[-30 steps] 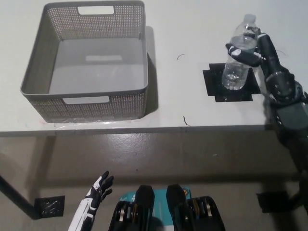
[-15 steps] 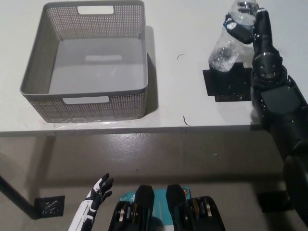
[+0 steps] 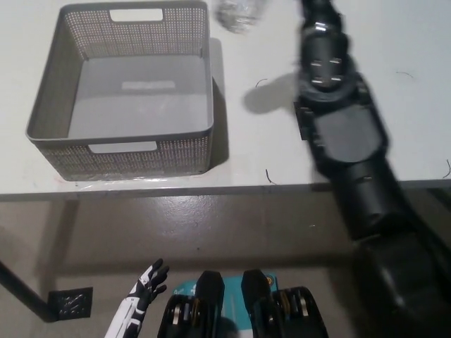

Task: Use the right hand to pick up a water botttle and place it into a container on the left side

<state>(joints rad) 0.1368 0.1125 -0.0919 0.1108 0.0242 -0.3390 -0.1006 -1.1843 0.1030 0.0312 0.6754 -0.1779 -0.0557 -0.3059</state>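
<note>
Water bottle (image 3: 239, 14) at the top edge, raised just beyond the grey basket (image 3: 42, 116) on the table (image 3: 268, 151); clear, seemingly light, crushable plastic, best gripped mid-body; right hand out of frame, grip cannot be told; left hand (image 3: 144, 282) resting low, fingers spread.

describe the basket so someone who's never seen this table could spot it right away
On the white table, look to the left half, opposite the black right arm. The grey basket sits there: a square open tub with perforated mesh walls and slot handles, empty inside, the only container on the tabletop.
</note>
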